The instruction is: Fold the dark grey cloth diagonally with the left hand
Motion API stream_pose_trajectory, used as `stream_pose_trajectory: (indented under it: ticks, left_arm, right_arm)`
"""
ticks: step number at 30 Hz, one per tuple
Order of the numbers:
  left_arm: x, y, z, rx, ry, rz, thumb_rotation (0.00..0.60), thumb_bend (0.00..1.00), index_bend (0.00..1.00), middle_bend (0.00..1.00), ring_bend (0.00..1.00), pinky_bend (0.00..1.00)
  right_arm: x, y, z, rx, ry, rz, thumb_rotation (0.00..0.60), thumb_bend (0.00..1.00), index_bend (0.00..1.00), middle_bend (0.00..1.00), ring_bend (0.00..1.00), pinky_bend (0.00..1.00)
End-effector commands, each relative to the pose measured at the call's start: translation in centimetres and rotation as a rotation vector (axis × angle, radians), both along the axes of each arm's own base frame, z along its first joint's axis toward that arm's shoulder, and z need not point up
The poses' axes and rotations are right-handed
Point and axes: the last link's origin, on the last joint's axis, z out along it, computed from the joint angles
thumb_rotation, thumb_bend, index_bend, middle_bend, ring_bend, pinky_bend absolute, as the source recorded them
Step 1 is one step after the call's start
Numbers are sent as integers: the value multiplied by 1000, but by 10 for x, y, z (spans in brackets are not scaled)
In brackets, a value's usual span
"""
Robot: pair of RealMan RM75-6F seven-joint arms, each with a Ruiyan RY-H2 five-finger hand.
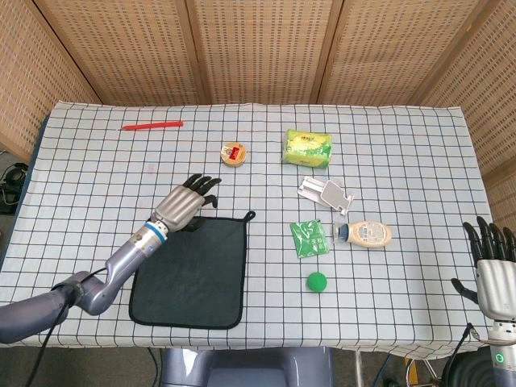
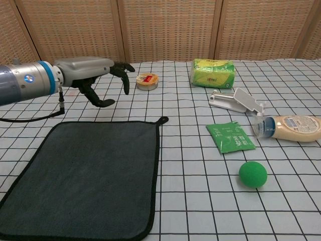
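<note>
Setting: a tabletop [image 1: 97, 185] covered with a white cloth printed with a black grid, woven wicker screens behind it.
Dark grey cloth: a square dark grey cloth with black edging [image 1: 192, 274] [image 2: 85, 175] lies flat and unfolded near the front edge, left of centre. A small black hanging loop [image 1: 249, 215] [image 2: 162, 120] sticks out from its far right corner.
Left hand: the silver left hand with black fingers [image 1: 182, 205] [image 2: 95, 73] hovers just beyond the middle of the cloth's far edge, palm down. Its fingers are spread and slightly curled, holding nothing. In the chest view it appears raised clear of the fabric.
Right hand: the right hand [image 1: 493, 270] hovers at the front right corner of the tabletop, fingers apart and pointing away from the robot, empty, well apart from the cloth.
Right of the cloth: a flat green sachet [image 1: 310, 239] [image 2: 230, 136], a small green ball [image 1: 317, 281] [image 2: 253, 174] nearer the front, and a cream squeeze bottle lying on its side [image 1: 368, 234] [image 2: 291, 127].
Further back: a white plastic clip-like piece [image 1: 325, 193] [image 2: 236, 100], a yellow-green soft packet [image 1: 309, 147] [image 2: 213, 72], and a small round tin with a red label [image 1: 234, 153] [image 2: 147, 80].
Far left: a thin red strip [image 1: 151, 125].
</note>
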Motion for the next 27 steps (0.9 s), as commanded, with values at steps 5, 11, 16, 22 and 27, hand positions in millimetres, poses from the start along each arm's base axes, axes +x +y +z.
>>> stream_pose_trajectory:
  ticks: [5, 11, 16, 22, 27]
  left_arm:
    - [31, 16, -49, -52, 49, -11, 600, 462, 357, 0, 0, 0]
    - [40, 21, -70, -64, 72, -3, 600, 462, 357, 0, 0, 0]
    - [40, 21, -78, -66, 75, 13, 600, 462, 359, 0, 0, 0]
    - [37, 23, -77, -55, 63, 29, 600, 463, 363, 0, 0, 0]
    - [40, 21, -85, -66, 60, 30, 600, 462, 368, 0, 0, 0]
  right_arm:
    - [-5, -3, 5, -13, -9, -21, 600, 0, 0, 0, 0, 0]
    - [-8, -5, 7, -14, -21, -33, 600, 0, 0, 0, 0, 0]
    - [-10, -6, 9, -17, -31, -38, 600, 0, 0, 0, 0, 0]
    - [-10, -5, 10, -13, -41, -36, 600, 0, 0, 0, 0, 0]
    - [-8, -7, 10, -14, -46, -25, 600, 0, 0, 0, 0, 0]
